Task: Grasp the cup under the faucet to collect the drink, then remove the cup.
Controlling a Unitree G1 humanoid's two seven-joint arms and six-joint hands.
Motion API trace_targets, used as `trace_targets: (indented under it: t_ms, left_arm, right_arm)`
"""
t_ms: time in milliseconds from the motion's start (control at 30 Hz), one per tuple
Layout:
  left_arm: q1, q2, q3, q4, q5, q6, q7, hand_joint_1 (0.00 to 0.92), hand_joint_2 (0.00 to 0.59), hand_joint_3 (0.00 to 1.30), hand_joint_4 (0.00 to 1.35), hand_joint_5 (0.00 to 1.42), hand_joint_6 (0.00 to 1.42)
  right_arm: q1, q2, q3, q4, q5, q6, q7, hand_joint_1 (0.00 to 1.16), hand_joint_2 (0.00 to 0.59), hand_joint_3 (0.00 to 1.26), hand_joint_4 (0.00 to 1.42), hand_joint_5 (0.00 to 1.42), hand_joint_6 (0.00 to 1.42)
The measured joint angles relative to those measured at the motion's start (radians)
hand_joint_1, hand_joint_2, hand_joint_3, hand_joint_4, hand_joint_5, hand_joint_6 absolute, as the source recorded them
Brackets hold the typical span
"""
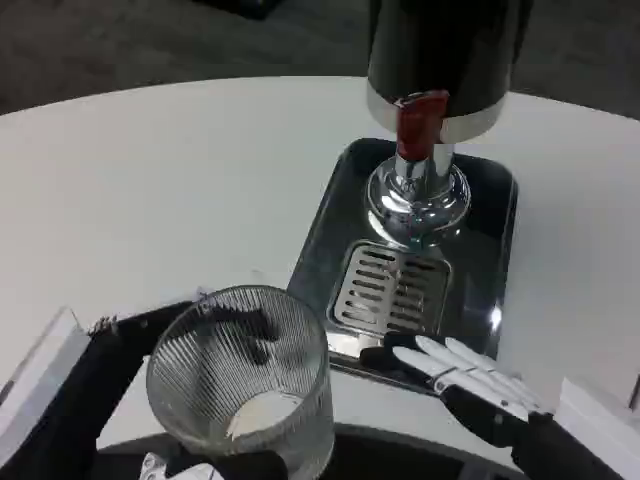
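Observation:
A clear ribbed glass cup (243,385) stands out at the lower left of the head view, held up close to the camera by my left hand (205,465), whose dark fingers wrap its sides and base. The cup is left of and nearer than the drink dispenser (440,60) with its red tap lever (421,118) and chrome faucet (417,200). Below the faucet lies the slotted drip grille (388,287) in a shiny steel tray (330,235). My right hand (465,385) hovers above the tray's near edge, fingers stretched flat and holding nothing.
The round white table (170,190) spreads to the left and behind the tray. Dark floor shows past the table's far edge. The dispenser's black body stands tall at the top right.

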Motion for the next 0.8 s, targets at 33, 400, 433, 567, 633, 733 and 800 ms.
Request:
trace_targets:
  t_ms: [33, 400, 433, 567, 633, 733, 800]
  left_arm:
    - [-0.002, 0.0, -0.001, 0.0, 0.0, 0.002, 0.0, 0.296, 0.131, 0.78, 0.86, 0.99, 0.55]
    - [-0.016, 0.0, -0.012, 0.0, 0.0, 0.004, 0.0, 0.296, 0.131, 0.78, 0.86, 0.99, 0.55]
    - [-0.017, 0.0, -0.012, 0.0, 0.0, 0.004, 0.0, 0.296, 0.131, 0.78, 0.86, 0.99, 0.55]
    - [-0.021, 0.0, -0.013, 0.0, 0.0, 0.004, 0.0, 0.296, 0.131, 0.78, 0.86, 0.99, 0.55]
    - [-0.026, 0.0, -0.018, 0.001, 0.001, 0.005, 0.0, 0.296, 0.131, 0.78, 0.86, 0.99, 0.55]
    - [-0.039, -0.001, -0.029, 0.003, 0.001, 0.01, 0.0, 0.296, 0.131, 0.78, 0.86, 0.99, 0.55]
    - [-0.052, -0.001, -0.03, 0.01, 0.003, 0.014, 0.0, 0.295, 0.131, 0.78, 0.86, 0.98, 0.55]
  right_arm:
    - [0.0, 0.001, 0.001, 0.0, 0.0, 0.003, 0.0, 0.52, 0.454, 0.12, 0.05, 0.0, 0.0]
    - [0.0, 0.005, 0.007, 0.0, 0.0, 0.004, 0.0, 0.51, 0.463, 0.13, 0.06, 0.0, 0.0]
    - [0.0, 0.005, 0.007, 0.0, 0.0, 0.004, 0.0, 0.51, 0.463, 0.13, 0.06, 0.0, 0.0]
    - [0.001, 0.007, 0.006, 0.0, 0.0, 0.004, -0.001, 0.51, 0.464, 0.14, 0.06, 0.0, 0.0]
    - [0.001, 0.01, -0.001, 0.0, 0.0, 0.004, -0.001, 0.51, 0.464, 0.14, 0.06, 0.0, 0.0]
    - [0.005, 0.017, -0.013, 0.0, 0.0, 0.004, -0.002, 0.51, 0.464, 0.14, 0.06, 0.0, 0.0]
    - [0.008, 0.023, -0.017, 0.0, 0.0, 0.004, -0.004, 0.51, 0.464, 0.14, 0.06, 0.0, 0.0]
